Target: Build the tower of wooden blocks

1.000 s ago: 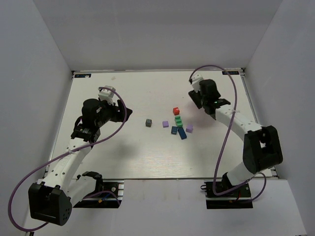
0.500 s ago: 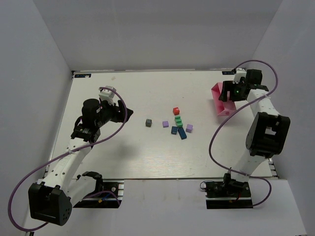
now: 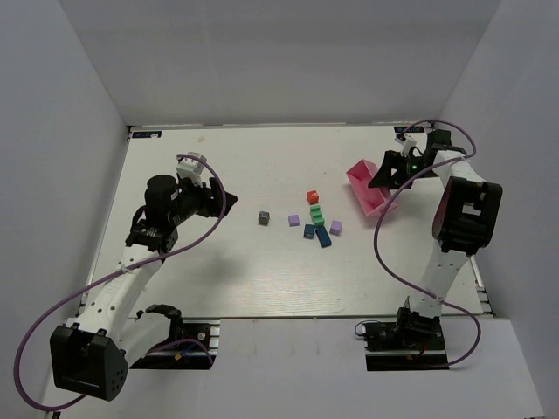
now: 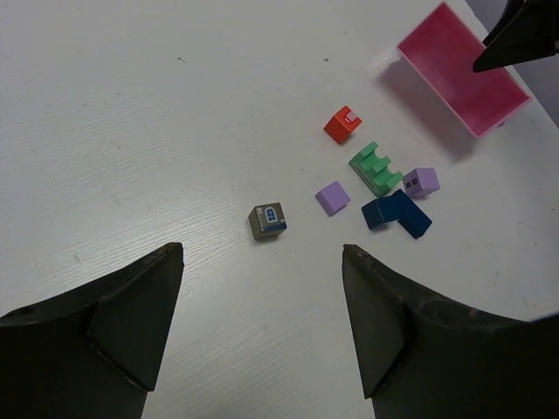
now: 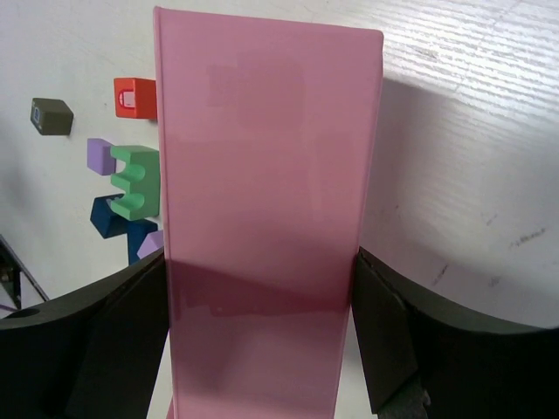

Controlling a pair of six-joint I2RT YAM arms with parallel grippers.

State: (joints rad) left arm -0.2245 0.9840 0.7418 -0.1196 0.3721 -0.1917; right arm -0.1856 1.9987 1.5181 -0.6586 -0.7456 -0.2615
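Top external shows the wood blocks [image 3: 318, 215] lying loose in a cluster mid-table [image 3: 262, 279], unstacked. At their 2 o'clock the right gripper [image 5: 262, 288] clamps the pink box [image 3: 365, 185]. At their 9 o'clock the left gripper [image 4: 262, 250] hangs with fingers spread, empty.

Pink box [image 4: 463, 70], red block [image 4: 342, 124], green block [image 4: 376, 169], lilac blocks [image 4: 332, 197], navy blocks [image 4: 395, 213]

Table [image 3: 218, 271]: white, faint wood grain.
Grey block [image 4: 267, 221]: sits alone, toward the left arm's side of the cluster, window picture facing up.
Cluster: red block [image 4: 341, 125], green stepped block [image 4: 376, 169], plain purple block [image 4: 332, 197], windowed purple block [image 4: 422, 182] and blue pieces [image 4: 395, 214], each flat on the table.
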